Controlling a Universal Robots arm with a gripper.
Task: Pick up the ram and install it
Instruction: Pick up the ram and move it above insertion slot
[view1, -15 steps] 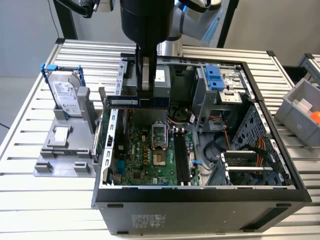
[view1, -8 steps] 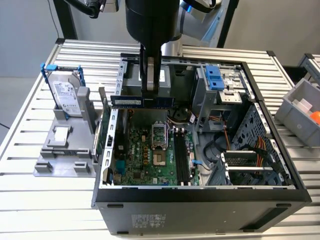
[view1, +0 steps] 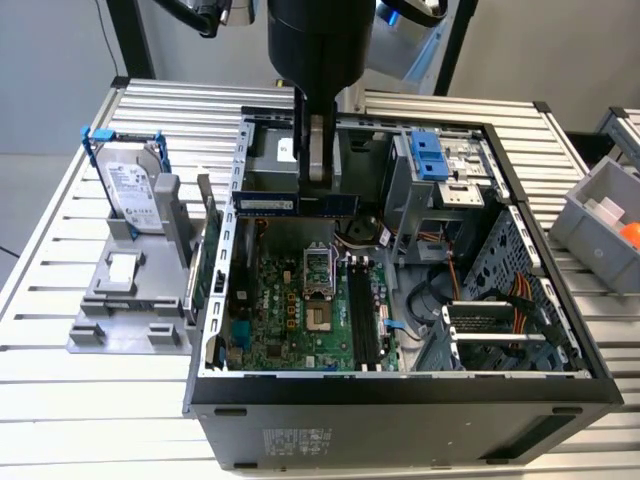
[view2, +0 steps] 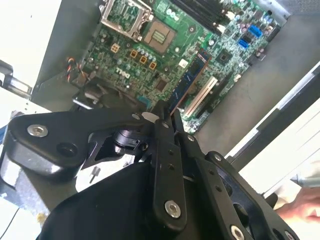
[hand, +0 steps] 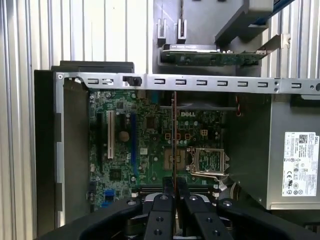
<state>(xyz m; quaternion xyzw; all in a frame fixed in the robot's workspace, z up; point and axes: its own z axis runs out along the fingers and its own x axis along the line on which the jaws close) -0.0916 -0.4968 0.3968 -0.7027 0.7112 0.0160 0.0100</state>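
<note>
My gripper (view1: 318, 183) hangs over the back part of the open computer case (view1: 400, 400) and is shut on the ram (view1: 265, 205), a thin bluish-green stick held level above the green motherboard (view1: 290, 310). The long black memory slots (view1: 362, 320) lie nearer the case's front, apart from the stick. In the first wrist view the ram (view2: 189, 80) (hand: 173, 130) shows edge-on, pinched between the black fingers of the gripper (view2: 167, 117) (hand: 173, 186), with the motherboard (view2: 150, 55) (hand: 150, 145) beneath it.
A silver hard drive (view1: 130, 190) stands in a grey holder (view1: 120, 310) on the exterior view's left. A grey bin (view1: 600, 215) sits at the right. The drive cage (view1: 440, 170) and cables (view1: 500, 300) crowd the case's right side. A person's hand (view2: 305, 205) shows beside the case.
</note>
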